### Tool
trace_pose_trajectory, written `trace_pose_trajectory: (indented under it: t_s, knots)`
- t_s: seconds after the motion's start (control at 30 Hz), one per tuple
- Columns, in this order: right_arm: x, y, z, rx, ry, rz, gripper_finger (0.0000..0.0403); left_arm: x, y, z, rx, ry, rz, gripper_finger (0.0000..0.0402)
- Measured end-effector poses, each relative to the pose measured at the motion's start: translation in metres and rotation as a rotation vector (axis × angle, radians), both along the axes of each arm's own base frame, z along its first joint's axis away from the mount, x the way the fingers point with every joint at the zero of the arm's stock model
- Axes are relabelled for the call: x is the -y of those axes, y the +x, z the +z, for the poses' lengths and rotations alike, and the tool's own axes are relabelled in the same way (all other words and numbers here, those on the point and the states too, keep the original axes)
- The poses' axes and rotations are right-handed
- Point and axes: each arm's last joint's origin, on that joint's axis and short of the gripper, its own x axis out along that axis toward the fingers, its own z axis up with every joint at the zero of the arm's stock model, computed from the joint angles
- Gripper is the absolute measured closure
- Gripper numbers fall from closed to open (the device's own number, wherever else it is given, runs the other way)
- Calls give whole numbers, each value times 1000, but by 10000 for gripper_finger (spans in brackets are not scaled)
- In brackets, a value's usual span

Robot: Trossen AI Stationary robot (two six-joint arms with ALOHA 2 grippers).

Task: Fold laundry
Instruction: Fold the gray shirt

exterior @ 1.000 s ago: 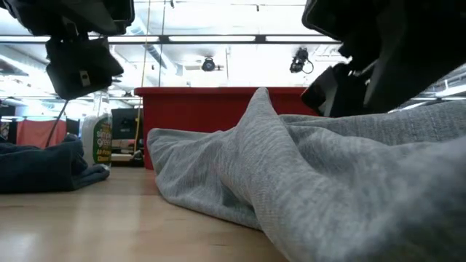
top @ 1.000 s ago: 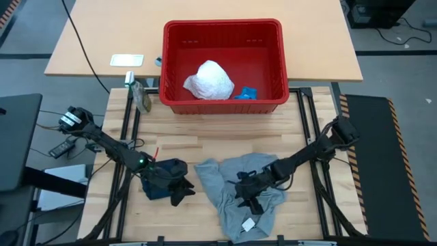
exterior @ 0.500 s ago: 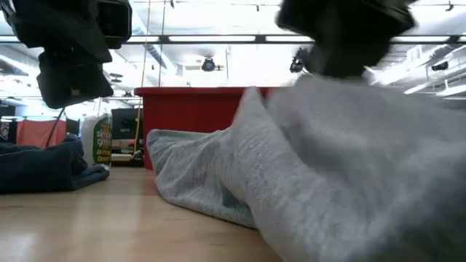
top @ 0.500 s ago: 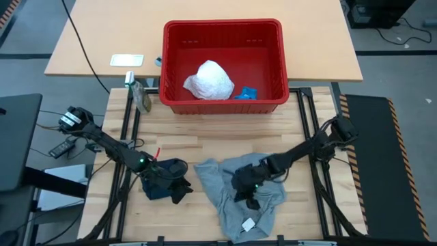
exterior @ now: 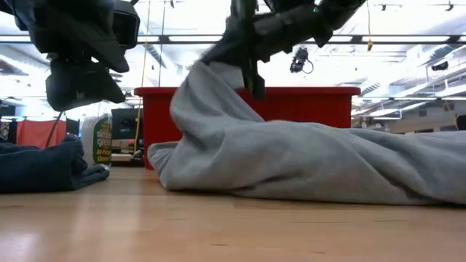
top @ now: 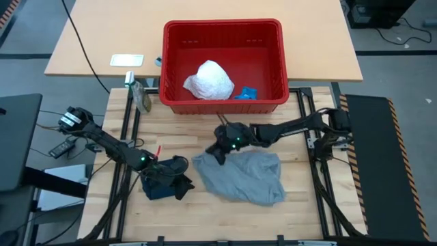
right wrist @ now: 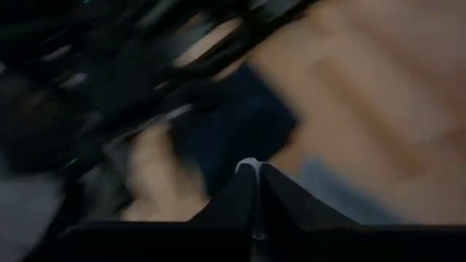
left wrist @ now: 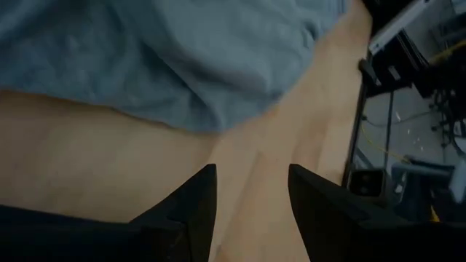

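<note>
The grey laundry piece [top: 244,178] lies bunched on the wood in the middle of the table, with one end raised to a peak [exterior: 207,76]. My right gripper [top: 220,152] is shut on that raised end at the cloth's far left. The dark navy piece [top: 158,186] lies in a heap to its left. My left gripper [left wrist: 251,200] hovers open by the navy piece's right end, with bare wood between its fingers. The white crinkly piece [top: 209,79] rests in the red basket [top: 222,104]. My right gripper pinches the grey cloth's raised end [right wrist: 251,166] between its two shut fingers; only a sliver of cloth shows there. The fingers come slanting down from the table's right. The cloth hangs from them as a sloping peak [exterior: 218,102], and its remaining part lies on the table.
The red basket stands at the far middle with a small blue item [top: 246,92] inside. A small bottle [top: 142,98] stands left of the basket. Bare wood lies in front of both cloths.
My right gripper has shut on the grey cloth and swung up and toward the far left. It has drawn the cloth's near part over the rest, so the piece now lies shorter and bunched, with its far-left end lifted.
</note>
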Motion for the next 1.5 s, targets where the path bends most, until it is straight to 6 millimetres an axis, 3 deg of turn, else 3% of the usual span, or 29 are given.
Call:
trace_pose_trajectory:
  t_s: [0.17, 0.27, 0.53, 0.77, 1.13, 1.37, 1.5]
  knots:
    - [-21, -2, 2, 15, 54, 234, 317, -9, 4, 0, 10, 17, 57, 230]
    - [-33, -4, 2, 8, 66, 283, 299, -14, 8, 3, 48, 35, 85, 230]
    - [-42, -6, -1, -34, 37, 214, 304, -25, 21, 13, 193, 142, 33, 230]
    - [-45, -24, -18, -345, 98, 72, 304, -20, 23, 14, 242, 265, -92, 214]
    - [-81, -73, -13, -648, -51, 38, 304, 14, 29, -14, 303, 631, -461, 180]
    - [-98, -97, -15, -817, -68, -35, 304, 13, 38, -39, 219, 703, -509, 181]
    - [-113, -110, -13, -863, -56, -46, 304, 7, 43, -48, 184, 712, -497, 212]
